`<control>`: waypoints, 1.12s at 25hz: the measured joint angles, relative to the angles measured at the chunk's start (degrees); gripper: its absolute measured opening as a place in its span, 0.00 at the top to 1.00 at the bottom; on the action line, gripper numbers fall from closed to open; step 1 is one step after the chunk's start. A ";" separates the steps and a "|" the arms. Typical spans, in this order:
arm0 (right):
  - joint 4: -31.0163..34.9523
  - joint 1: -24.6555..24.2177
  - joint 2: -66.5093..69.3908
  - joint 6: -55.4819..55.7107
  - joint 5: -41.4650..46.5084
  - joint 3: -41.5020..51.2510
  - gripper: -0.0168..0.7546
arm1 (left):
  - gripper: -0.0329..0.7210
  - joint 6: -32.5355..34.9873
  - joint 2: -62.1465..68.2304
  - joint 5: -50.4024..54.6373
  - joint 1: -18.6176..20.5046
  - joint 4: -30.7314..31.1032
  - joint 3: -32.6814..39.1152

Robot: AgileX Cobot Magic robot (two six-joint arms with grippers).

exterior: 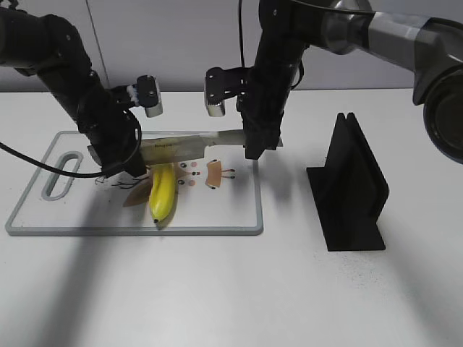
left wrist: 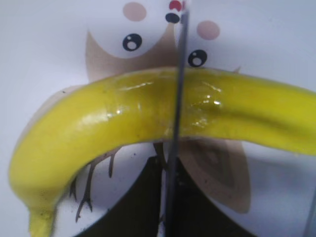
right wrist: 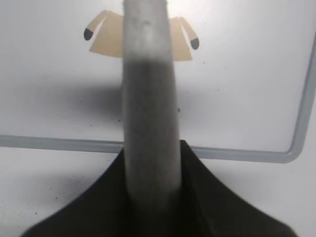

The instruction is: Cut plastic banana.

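Plastic banana (left wrist: 123, 118) close under the left wrist camera, lying on the white cutting board (exterior: 43, 217), knife (exterior: 192, 147) blade edge across its middle, right gripper (exterior: 259, 144) clenched on the knife handle, left gripper (exterior: 119, 155) beside the banana, grip state unclear, black stand (exterior: 351, 188) well apart.

Lab bench: bare white table (exterior: 217, 289)
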 joint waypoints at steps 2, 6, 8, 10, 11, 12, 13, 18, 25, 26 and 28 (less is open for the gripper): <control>0.05 -0.01 -0.30 0.06 0.00 -0.27 0.76 | 0.96 0.00 -1.14 -0.08 0.05 0.47 0.18; 0.05 -0.01 -2.11 0.22 0.00 -0.34 0.76 | 0.96 -0.05 -3.93 0.41 0.05 0.78 0.22; 0.42 -0.01 -2.92 0.22 0.04 -0.34 0.76 | 0.92 -0.19 -5.10 1.13 0.05 0.56 0.22; 0.73 -0.01 -3.50 0.22 0.04 -0.34 0.76 | 0.82 -0.24 -5.90 2.08 0.05 -0.25 0.22; 0.88 -0.01 -3.64 0.22 0.04 -0.34 0.76 | 0.73 -0.24 -6.29 2.57 0.05 -0.99 0.22; 0.98 0.07 -3.83 0.22 0.04 -0.34 0.76 | 0.63 -0.24 -6.64 2.83 0.05 -1.66 0.22; 1.17 0.14 -3.98 0.44 0.04 -0.34 0.76 | 0.50 -0.35 -7.04 3.17 0.05 -2.20 0.22; 1.67 0.19 -4.62 1.57 0.04 -0.34 0.77 | 0.08 -0.46 -9.71 3.33 -0.11 -5.50 0.24; 1.92 0.27 -4.75 2.92 -0.47 2.61 0.77 | 0.07 -0.79 -16.86 1.40 -0.29 -6.03 0.24; 1.92 0.38 -4.88 3.06 -0.47 3.29 0.77 | 0.07 -1.06 -18.10 0.92 -0.29 -6.03 0.24; 1.92 0.56 -5.48 4.23 -0.42 4.02 0.77 | 0.07 -2.29 -20.31 -0.25 -0.31 -5.56 0.24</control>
